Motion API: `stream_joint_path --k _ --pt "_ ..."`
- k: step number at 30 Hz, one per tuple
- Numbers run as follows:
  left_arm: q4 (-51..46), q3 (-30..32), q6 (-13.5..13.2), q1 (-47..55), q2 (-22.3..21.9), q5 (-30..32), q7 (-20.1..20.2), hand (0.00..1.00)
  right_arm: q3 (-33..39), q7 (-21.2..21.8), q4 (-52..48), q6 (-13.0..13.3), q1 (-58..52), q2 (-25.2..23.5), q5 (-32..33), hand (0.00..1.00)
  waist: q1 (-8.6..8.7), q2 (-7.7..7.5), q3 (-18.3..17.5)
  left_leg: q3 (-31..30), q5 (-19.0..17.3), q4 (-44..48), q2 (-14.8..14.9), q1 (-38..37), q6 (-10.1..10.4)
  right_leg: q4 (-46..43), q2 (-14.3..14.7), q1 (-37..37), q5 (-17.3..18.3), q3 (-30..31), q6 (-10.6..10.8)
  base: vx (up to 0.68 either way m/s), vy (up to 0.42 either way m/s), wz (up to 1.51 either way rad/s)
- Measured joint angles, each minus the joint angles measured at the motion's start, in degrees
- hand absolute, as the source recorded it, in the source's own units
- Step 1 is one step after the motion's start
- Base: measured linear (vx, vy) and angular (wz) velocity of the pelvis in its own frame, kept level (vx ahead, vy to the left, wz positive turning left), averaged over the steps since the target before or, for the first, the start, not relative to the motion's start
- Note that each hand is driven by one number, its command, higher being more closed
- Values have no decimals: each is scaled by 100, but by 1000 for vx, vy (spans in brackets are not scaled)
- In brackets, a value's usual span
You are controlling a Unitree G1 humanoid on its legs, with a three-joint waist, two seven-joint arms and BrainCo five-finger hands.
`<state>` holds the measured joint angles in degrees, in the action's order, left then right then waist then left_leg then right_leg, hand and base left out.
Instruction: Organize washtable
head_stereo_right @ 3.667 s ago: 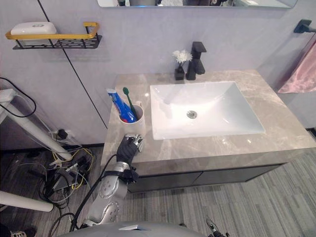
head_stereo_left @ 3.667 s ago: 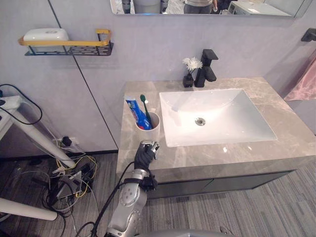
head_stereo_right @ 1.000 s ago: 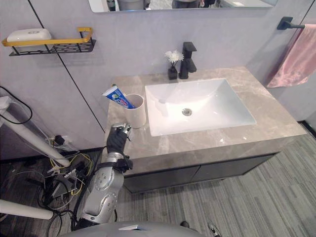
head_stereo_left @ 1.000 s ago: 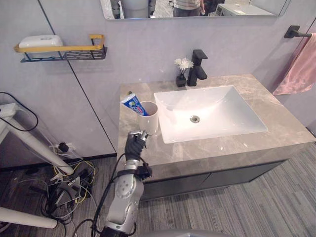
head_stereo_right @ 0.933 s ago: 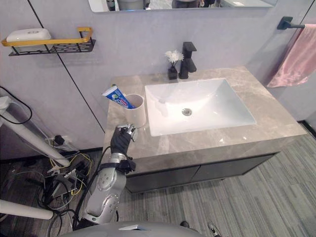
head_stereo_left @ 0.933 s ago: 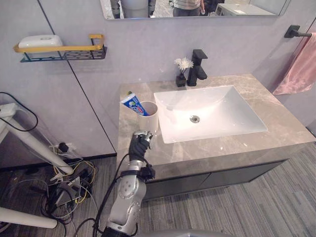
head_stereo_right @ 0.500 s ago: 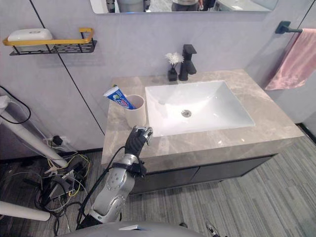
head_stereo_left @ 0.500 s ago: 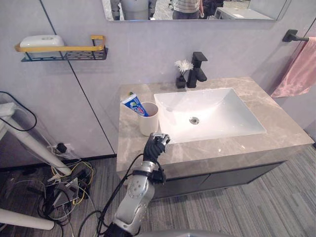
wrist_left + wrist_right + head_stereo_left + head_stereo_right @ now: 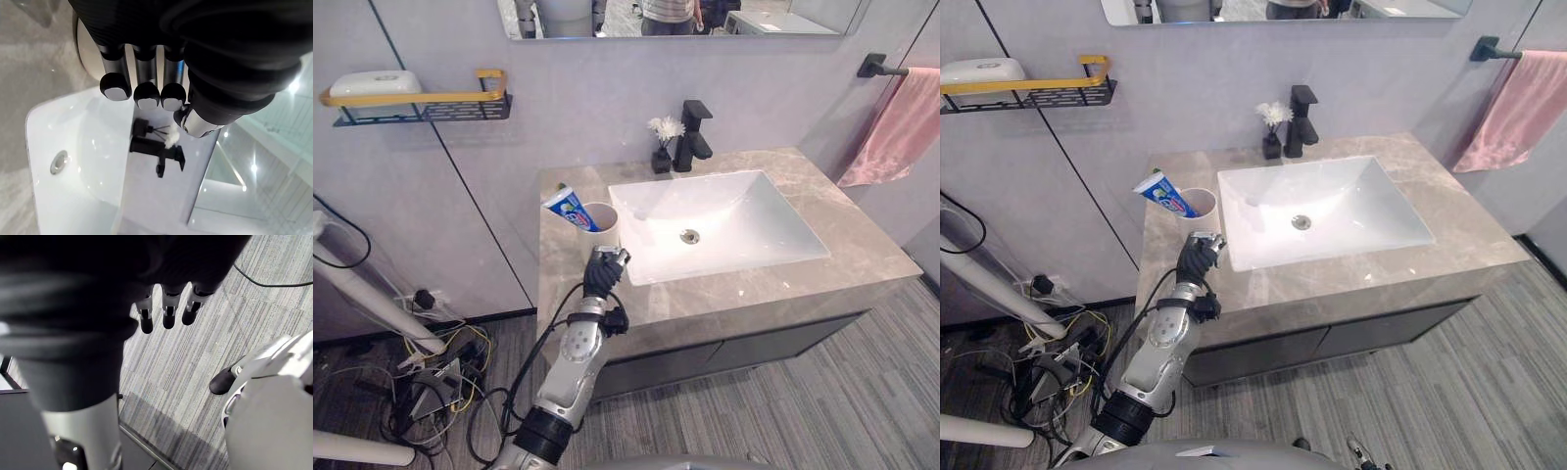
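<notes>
A white cup stands at the left of the grey marble washtable, beside the white sink. A blue and white toothpaste tube leans out of the cup to the left. My left hand is on the counter just in front of the cup, its fingers curled with nothing in them; the cup shows right behind them. My right hand hangs over the striped floor, fingers relaxed and empty.
A black faucet and a small black vase with a white flower stand behind the sink. A wall shelf at the upper left holds a white case. A pink towel hangs at the right.
The whole view has shifted with the camera. My left hand has come back a little to the left, from the sink's front corner to just in front of the cup.
</notes>
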<state>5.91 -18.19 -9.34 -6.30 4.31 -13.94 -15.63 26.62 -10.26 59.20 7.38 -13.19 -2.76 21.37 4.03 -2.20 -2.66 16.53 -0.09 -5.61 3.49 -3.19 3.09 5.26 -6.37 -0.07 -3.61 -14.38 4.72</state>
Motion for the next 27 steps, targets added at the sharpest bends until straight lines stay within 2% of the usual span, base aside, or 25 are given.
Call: stream_joint_path --k 5,27 --pt "173 186 18 -91 4 193 -52 100 55 1 -5 -5 4 -18 -1 0 10 -13 7 77 -6 1 -2 -5 -7 8 -1 -54 -42 112 4 -13 8 -11" --pt "992 251 -22 -317 -58 85 125 100 160 -2 -2 -47 20 -47 -1 0 16 -42 22 109 -8 -9 -4 8 -7 31 2 -93 -45 150 4 1 0 0"
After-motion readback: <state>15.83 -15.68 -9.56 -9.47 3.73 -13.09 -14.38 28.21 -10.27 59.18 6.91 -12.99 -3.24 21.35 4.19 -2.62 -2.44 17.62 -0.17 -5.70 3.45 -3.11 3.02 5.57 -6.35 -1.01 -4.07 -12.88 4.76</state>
